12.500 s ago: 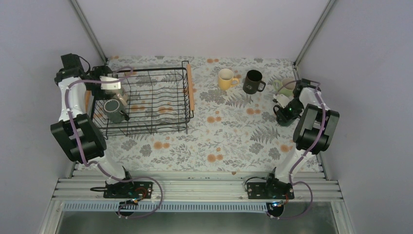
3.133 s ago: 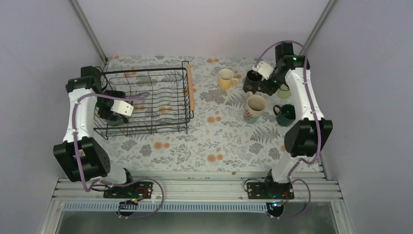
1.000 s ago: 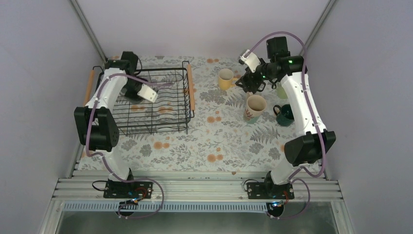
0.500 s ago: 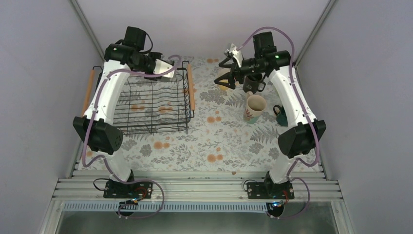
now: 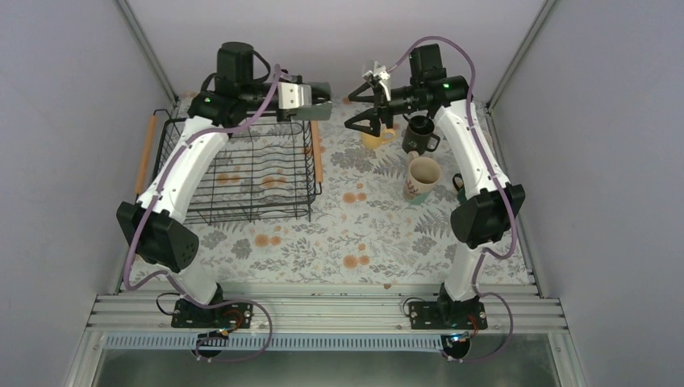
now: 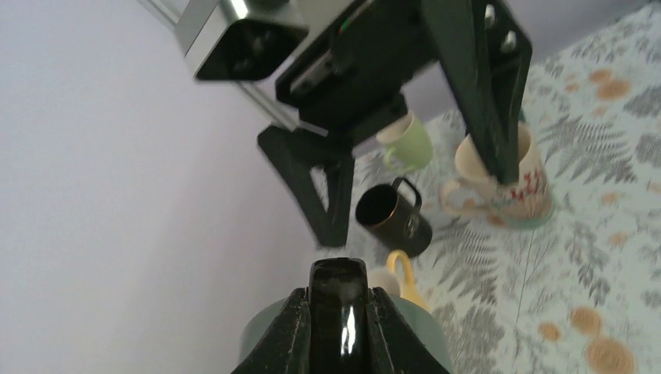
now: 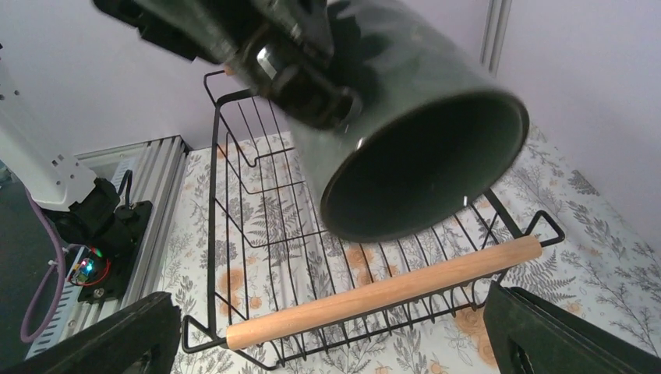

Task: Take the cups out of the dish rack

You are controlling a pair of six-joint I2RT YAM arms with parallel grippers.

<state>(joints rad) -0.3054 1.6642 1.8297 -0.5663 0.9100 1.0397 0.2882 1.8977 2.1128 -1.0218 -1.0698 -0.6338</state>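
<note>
My left gripper [image 5: 306, 98] is shut on the handle of a grey-green cup [image 5: 320, 103], held in the air above the right wooden handle of the black wire dish rack [image 5: 242, 218]. In the left wrist view the fingers [image 6: 296, 327] pinch the glossy handle [image 6: 339, 312]. My right gripper [image 5: 359, 111] stands open just right of this cup, facing its mouth [image 7: 421, 167], with nothing between its fingers [image 7: 117, 335]. On the table lie a yellow cup [image 5: 375, 139], a black cup [image 5: 419, 133], a cream patterned cup [image 5: 423, 176] and a pale green cup [image 6: 405, 144]. The dark teal cup is mostly hidden by the right arm.
The rack's wooden handle [image 7: 382, 292] runs below the held cup in the right wrist view, with floral cloth showing through the wires. A second wooden handle [image 5: 146, 153] is on the rack's left side. Walls and metal posts close in the back corners.
My left arm lifted the grey-green cup out of the rack and carried it up and right. My right arm swung left from the set-down cups toward it, and its jaws opened wide.
</note>
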